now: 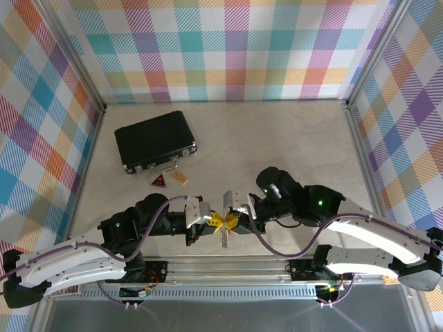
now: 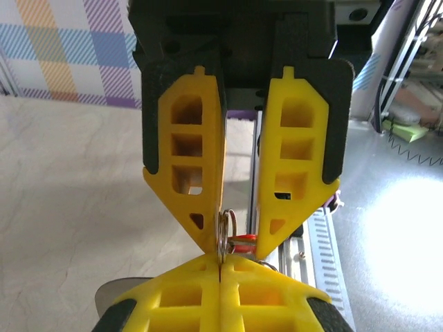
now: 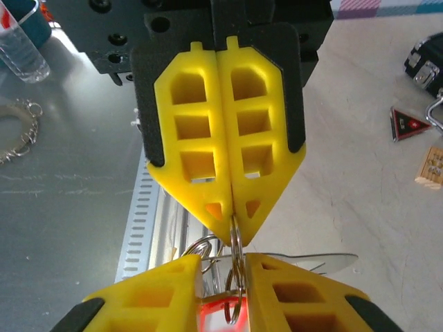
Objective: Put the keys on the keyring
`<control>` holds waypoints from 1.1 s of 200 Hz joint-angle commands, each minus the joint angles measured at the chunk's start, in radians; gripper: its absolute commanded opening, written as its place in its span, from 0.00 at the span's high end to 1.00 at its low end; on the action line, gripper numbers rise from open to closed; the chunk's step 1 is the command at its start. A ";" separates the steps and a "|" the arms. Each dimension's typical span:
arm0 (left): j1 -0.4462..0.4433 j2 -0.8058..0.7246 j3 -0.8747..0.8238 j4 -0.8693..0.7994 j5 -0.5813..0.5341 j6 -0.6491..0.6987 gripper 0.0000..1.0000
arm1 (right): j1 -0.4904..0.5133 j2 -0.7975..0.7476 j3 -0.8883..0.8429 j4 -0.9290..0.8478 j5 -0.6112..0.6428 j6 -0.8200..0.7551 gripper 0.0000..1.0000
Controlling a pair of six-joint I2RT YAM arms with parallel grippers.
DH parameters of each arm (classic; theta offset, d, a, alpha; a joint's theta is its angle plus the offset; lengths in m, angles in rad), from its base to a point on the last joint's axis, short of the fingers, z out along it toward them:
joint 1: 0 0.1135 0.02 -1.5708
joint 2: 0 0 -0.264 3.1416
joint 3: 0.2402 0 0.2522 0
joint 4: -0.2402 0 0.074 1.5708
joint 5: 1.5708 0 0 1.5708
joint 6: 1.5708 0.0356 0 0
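Pinching: the left gripper (image 3: pixel 232 232) had its jaws pressed together on the keyring (image 2: pixel 225 232), which it held edge-on above the near edge of the table (image 1: pixel 291 145).
Right gripper (image 3: pixel 223 261): its jaws were slightly spread, astride the keyring.
Key (image 3: pixel 214 311): its red head sat low between the right fingers, at the keyring; whether it was fully threaded could not be told.
Advice: the left probably needed a firm pinch while the right backed straight off without snagging the key.

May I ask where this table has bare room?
Bare: the table right of the black case, up to the right wall. Crowded: the tags by the case, and the near edge where the left tool meets the right tool.
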 commanded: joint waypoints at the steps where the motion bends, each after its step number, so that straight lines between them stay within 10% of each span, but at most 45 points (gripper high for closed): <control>1: -0.007 -0.022 -0.002 0.094 0.041 -0.020 1.00 | 0.009 -0.030 -0.017 0.043 -0.045 0.023 0.78; 220: -0.007 -0.031 -0.020 0.177 0.108 -0.058 1.00 | 0.009 -0.108 -0.068 0.172 -0.050 0.062 0.72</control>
